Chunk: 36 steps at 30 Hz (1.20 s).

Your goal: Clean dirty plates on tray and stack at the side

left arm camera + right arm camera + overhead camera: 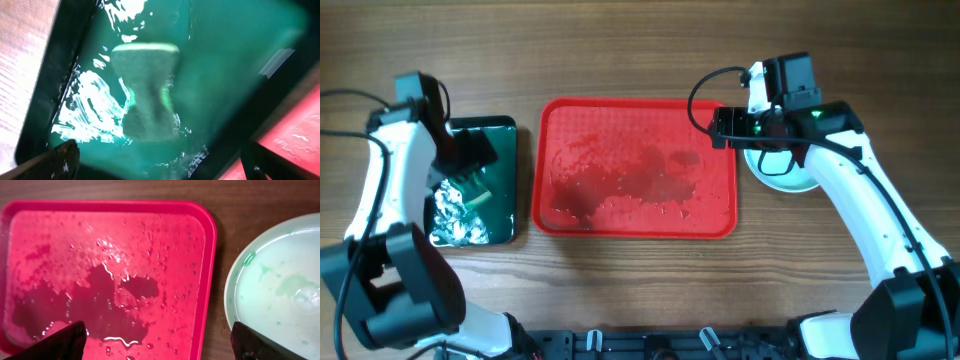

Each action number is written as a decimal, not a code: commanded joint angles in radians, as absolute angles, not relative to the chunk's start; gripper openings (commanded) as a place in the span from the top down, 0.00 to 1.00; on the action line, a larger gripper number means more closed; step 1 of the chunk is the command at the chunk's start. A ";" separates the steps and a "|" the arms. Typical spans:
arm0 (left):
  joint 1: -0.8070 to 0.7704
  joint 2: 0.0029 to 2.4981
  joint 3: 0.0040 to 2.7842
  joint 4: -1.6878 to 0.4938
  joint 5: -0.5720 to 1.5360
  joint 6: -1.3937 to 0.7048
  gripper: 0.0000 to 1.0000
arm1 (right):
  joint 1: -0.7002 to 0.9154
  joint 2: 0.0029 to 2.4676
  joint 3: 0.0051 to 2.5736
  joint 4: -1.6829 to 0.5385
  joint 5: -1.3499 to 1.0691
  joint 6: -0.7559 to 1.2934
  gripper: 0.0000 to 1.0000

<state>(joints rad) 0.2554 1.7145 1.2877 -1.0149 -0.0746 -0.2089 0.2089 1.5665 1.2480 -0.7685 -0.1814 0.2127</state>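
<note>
The red tray (552, 205) lies at the table's middle, wet, with puddles and droplets (107, 300) and no plates on it. A pale aqua plate (280, 290) (782, 176) with faint green streaks sits on the wood just right of the tray (209, 260), partly under my right arm. My right gripper (732, 128) hovers over the tray's right edge, open (157, 345) and holding nothing. My left gripper (470, 155) hangs over the dark green tray (505, 130), open (160, 167). A grey-green sponge (147, 95) lies loose in the water beneath it.
The small dark green tray (45, 90) with a black rim holds green water with bright glints (455, 215) at the table's left. Cables run from both arms. Bare wood surrounds the trays.
</note>
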 commanded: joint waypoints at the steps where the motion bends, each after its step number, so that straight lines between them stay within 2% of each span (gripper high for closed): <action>1: 0.199 1.575 1.525 -1.077 0.226 -0.191 0.00 | 0.210 1.505 1.407 -0.843 -0.121 0.179 0.03; 3: 0.150 1.499 1.581 -1.050 0.440 -0.191 0.00 | 0.210 1.454 1.495 -0.916 -0.069 0.179 0.02; 7: 0.100 1.419 1.581 -1.045 0.444 -0.190 0.00 | 0.210 1.283 1.610 -0.993 -0.051 0.187 0.00; 9: 0.099 1.418 1.581 -1.045 0.444 -0.190 0.00 | 0.210 1.199 1.611 -0.975 -0.142 0.202 0.00; 12: 0.099 1.420 1.581 -1.045 0.445 -0.190 0.00 | 0.210 1.103 1.611 -0.974 -0.350 0.456 0.00; 14: 0.099 1.420 1.581 -1.045 0.445 -0.190 0.00 | 0.210 1.061 1.611 -1.012 -0.368 0.656 0.00; 19: 0.099 1.420 1.581 -1.045 0.445 -0.190 0.00 | 0.210 1.042 1.611 -1.123 -0.369 0.840 0.00; 21: 0.099 1.420 1.581 -1.045 0.445 -0.190 0.00 | 0.210 1.048 1.611 -1.176 -0.335 0.844 0.00; 23: 0.099 1.420 1.581 -1.045 0.445 -0.190 0.00 | 0.209 1.065 1.596 -1.168 -0.228 0.719 0.00; 25: 0.099 1.420 1.581 -1.045 0.445 -0.190 0.00 | 0.208 1.030 1.535 -1.089 -0.152 0.466 0.00; 29: 0.099 1.420 1.581 -1.045 0.445 -0.190 0.00 | 0.208 0.865 1.298 -0.828 -0.151 0.039 0.00; 31: 0.099 1.420 1.581 -1.045 0.445 -0.190 0.00 | 0.189 0.745 1.116 -0.661 -0.167 -0.033 0.00; 36: 0.099 1.420 1.581 -1.045 0.445 -0.190 0.00 | 0.122 0.469 0.660 -0.282 -0.199 -0.041 0.00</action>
<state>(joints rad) 0.1024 1.4174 1.5829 -1.0466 0.4225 -0.2054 0.1425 0.5758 0.8486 -0.3786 -0.1822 0.0227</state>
